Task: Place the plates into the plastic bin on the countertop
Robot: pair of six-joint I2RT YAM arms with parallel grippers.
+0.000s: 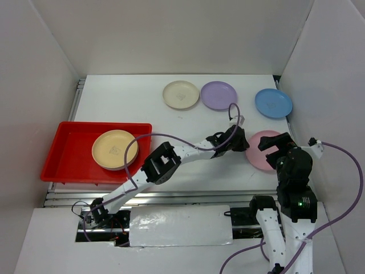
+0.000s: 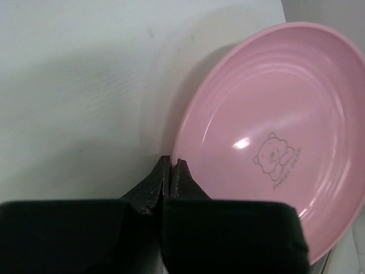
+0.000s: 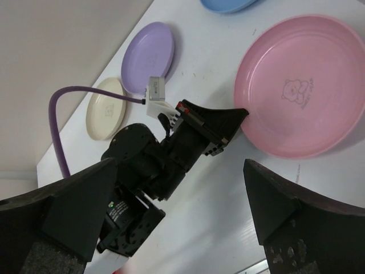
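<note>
My left gripper [image 2: 171, 162] is shut on the left rim of the pink plate [image 2: 274, 114], one finger inside the rim and one outside. The pink plate [image 1: 259, 153] lies at the right side of the countertop [image 1: 188, 123], with my left gripper [image 1: 245, 144] at its near-left edge. High above that plate's right side hovers my right gripper [image 1: 278, 145], open and holding nothing. The red plastic bin [image 1: 63, 154] sits at the left and holds a yellow-orange plate [image 1: 114, 149]. Cream [image 1: 181, 94], purple [image 1: 218, 95] and blue [image 1: 273, 103] plates lie along the back.
White walls close in the countertop on the left, back and right. Silver rails [image 1: 142, 197] run along the near edge. My left arm [image 1: 165, 162] stretches diagonally across the middle, its purple cable [image 1: 137, 142] looping over the bin's right rim.
</note>
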